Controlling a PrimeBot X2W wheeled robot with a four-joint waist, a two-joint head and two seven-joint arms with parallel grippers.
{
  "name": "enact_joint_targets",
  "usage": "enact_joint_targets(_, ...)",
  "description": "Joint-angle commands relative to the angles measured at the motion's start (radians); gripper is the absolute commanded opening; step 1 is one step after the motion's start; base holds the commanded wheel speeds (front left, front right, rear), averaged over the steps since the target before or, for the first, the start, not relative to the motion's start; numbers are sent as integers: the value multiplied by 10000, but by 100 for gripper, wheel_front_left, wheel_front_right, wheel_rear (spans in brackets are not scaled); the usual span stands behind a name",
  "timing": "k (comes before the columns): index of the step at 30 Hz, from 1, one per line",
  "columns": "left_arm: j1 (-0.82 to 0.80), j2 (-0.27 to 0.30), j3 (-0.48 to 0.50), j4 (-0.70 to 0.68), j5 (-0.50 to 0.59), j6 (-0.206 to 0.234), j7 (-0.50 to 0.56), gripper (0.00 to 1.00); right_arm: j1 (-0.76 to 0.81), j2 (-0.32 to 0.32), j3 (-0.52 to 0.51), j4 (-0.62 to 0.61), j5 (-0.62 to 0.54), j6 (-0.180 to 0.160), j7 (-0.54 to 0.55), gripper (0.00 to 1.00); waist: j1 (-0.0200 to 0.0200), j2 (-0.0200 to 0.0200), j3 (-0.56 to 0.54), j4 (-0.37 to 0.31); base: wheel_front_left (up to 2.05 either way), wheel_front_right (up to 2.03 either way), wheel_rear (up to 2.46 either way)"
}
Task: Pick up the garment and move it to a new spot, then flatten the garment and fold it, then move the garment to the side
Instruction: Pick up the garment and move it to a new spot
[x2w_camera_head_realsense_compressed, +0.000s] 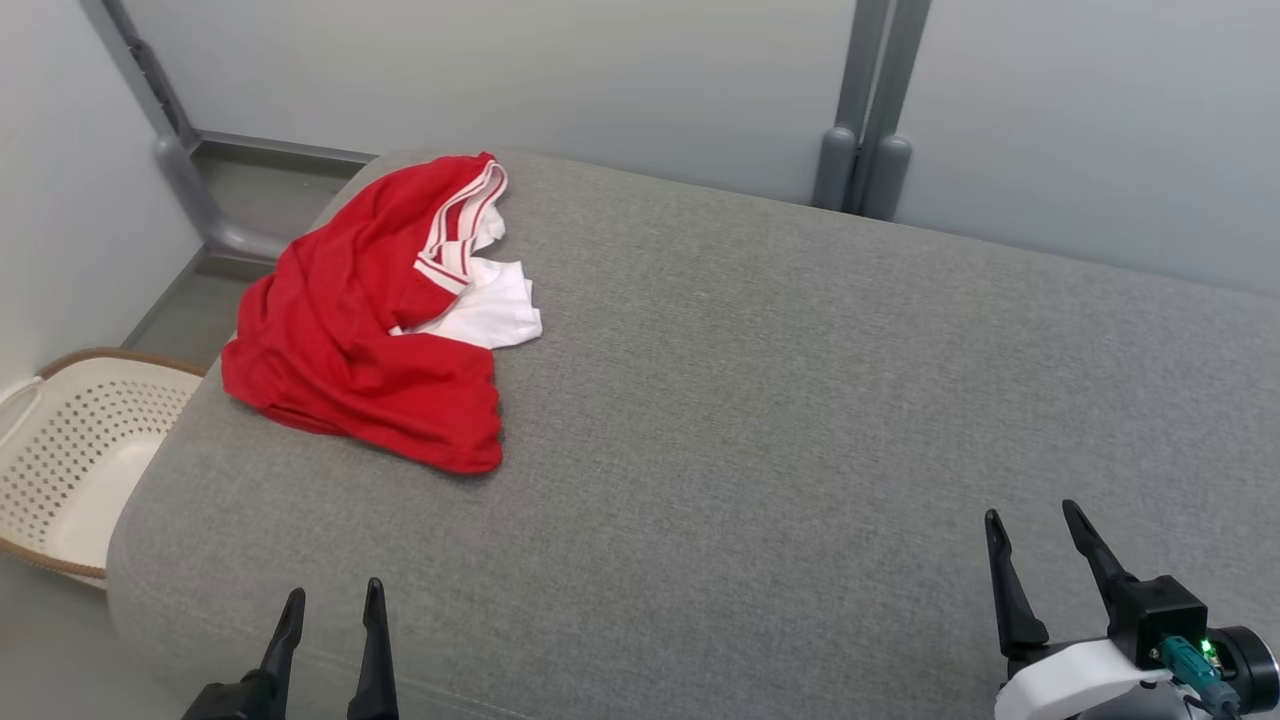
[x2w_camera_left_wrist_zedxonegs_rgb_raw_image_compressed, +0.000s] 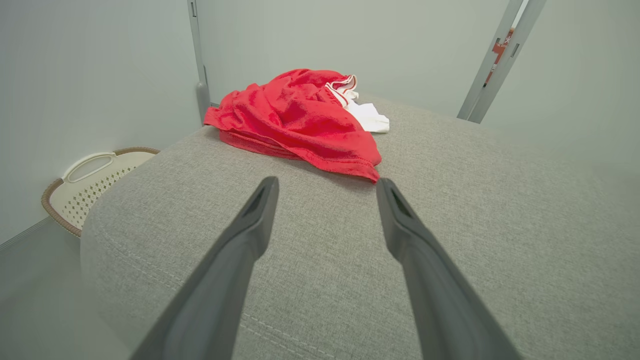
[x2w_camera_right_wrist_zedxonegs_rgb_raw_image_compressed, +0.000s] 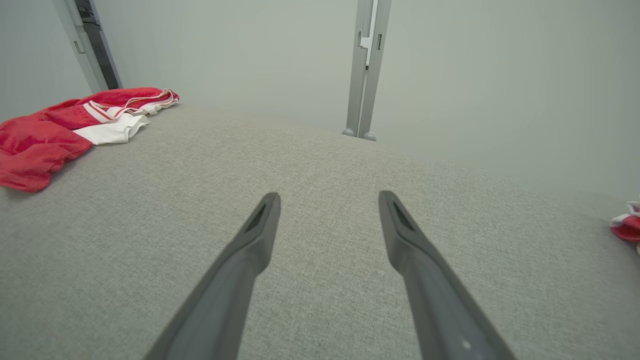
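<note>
A red garment (x2w_camera_head_realsense_compressed: 360, 320) with white panels and red-and-white striped trim lies crumpled at the far left of the grey cushioned surface (x2w_camera_head_realsense_compressed: 800, 420). It also appears in the left wrist view, garment (x2w_camera_left_wrist_zedxonegs_rgb_raw_image_compressed: 300, 117), ahead of the fingers, and at the left edge of the right wrist view, garment (x2w_camera_right_wrist_zedxonegs_rgb_raw_image_compressed: 65, 130). My left gripper (x2w_camera_head_realsense_compressed: 333, 605) is open near the front edge, well short of the garment, holding nothing. My right gripper (x2w_camera_head_realsense_compressed: 1035, 520) is open at the front right, far from the garment, with nothing between its fingers.
A cream perforated laundry basket (x2w_camera_head_realsense_compressed: 70, 450) stands on the floor left of the surface. Grey posts (x2w_camera_head_realsense_compressed: 860, 150) rise along the wall behind. A bit of another red-and-white cloth (x2w_camera_right_wrist_zedxonegs_rgb_raw_image_compressed: 627, 222) peeks at the right edge of the right wrist view.
</note>
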Motion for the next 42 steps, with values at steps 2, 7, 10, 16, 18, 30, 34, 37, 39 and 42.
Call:
enact_joint_targets(2,82,25,88,-74,-1,9,5,100,-62,-27,51,42,76,-15,-25,100,0,0,-87,551,0,0,0)
enact_joint_targets(7,-287,23,221,-204,-5,-33,5,100,-99,-30,133,99,62,-15,-25,100,0,0,227,289,0,0,0)
enact_joint_targets(10,-571,21,260,-108,-92,-108,5,100,-211,-30,96,83,-28,-15,-25,100,0,0,533,54,0,0,0)
enact_joint_targets(16,-1828,18,120,1134,-123,-284,5,100,-690,-31,23,-51,-408,-15,-25,100,0,0,1606,-466,0,0,0)
enact_joint_targets(18,-2554,68,60,1859,-190,-321,6,100,-871,-30,18,-38,-554,-15,-25,100,0,0,2006,-607,0,0,0)
enact_joint_targets(30,-6839,802,324,5399,-1042,-357,1673,100,-2366,-28,78,-124,-1157,-15,-25,100,0,0,4820,-1230,0,0,0)
enact_joint_targets(34,-7637,972,464,6344,-1166,-225,2012,100,-2660,-28,90,4,-1179,-15,-25,100,0,0,5236,-1279,0,0,0)
enact_joint_targets(37,-7884,1092,403,7095,-1266,-272,2420,64,-2735,-29,114,205,-1083,-15,1,100,0,0,5235,-1330,0,0,0)
enact_joint_targets(39,-7841,1060,287,7386,-1340,-341,2524,0,-2732,-42,119,356,-1005,-17,12,100,0,0,5102,-1350,0,0,0)
enact_joint_targets(42,-7772,1112,215,7517,-1538,-413,2364,0,-2581,-65,102,568,-872,-20,43,100,0,0,4749,-1319,0,0,0)
